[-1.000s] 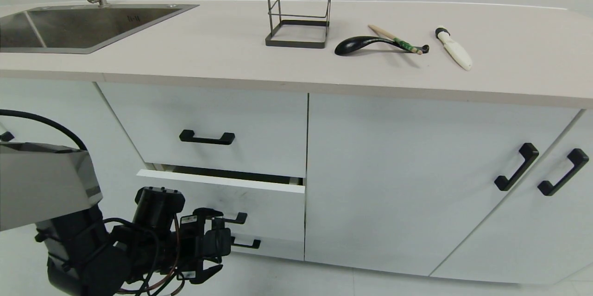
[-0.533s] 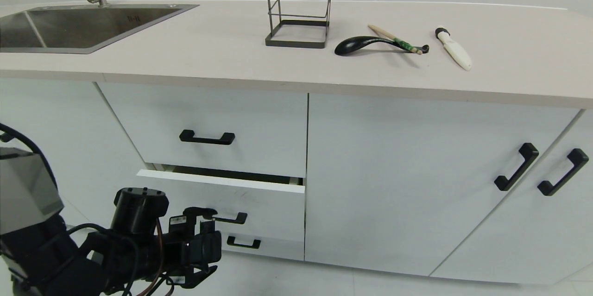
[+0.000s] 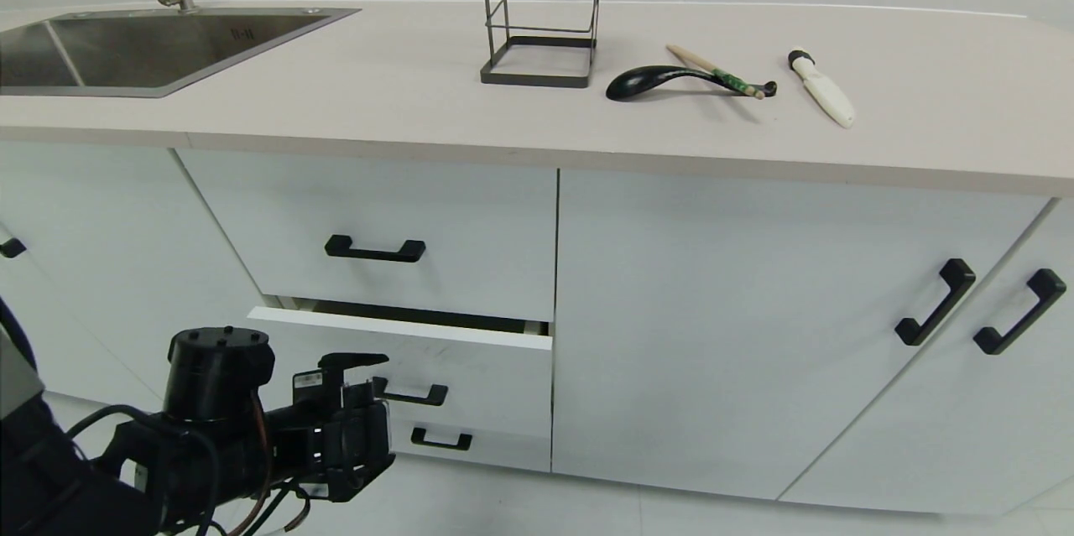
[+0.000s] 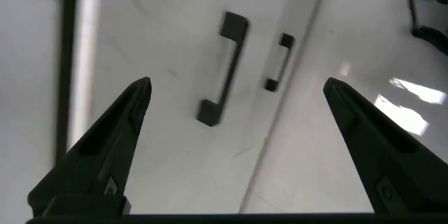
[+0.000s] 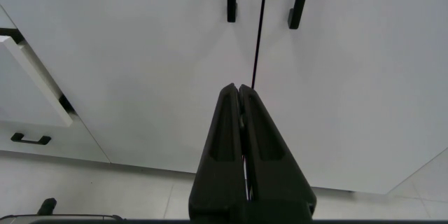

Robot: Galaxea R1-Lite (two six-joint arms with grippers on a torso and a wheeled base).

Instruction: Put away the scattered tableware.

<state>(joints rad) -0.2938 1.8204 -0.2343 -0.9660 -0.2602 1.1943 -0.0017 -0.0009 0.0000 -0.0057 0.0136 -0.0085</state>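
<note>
**Drawer left ajar as left gripper is raised**

The left gripper (image 3: 373, 423), fingers spread and holding nothing, is seen low in front of the middle drawer (image 3: 478, 368), near its handle (image 3: 411, 392). Over the past second it has been raised close to that handle, while the drawer has been left at the same narrow opening. In the left wrist view the handle (image 4: 222, 70) is framed between the spread fingers but is not touched. The right gripper (image 5: 239, 91) is pressed closed on nothing, before the cupboard doors (image 5: 140, 56).

The tableware is still on the counter (image 3: 336, 108), right of the rack (image 3: 541, 16): a spoon (image 3: 646, 81), a chopstick (image 3: 713, 70) meeting its handle end, and a white utensil (image 3: 822, 88) near by. The gap is judged too slight to take them, so a further pull may be needed before the first pick-up.
</note>
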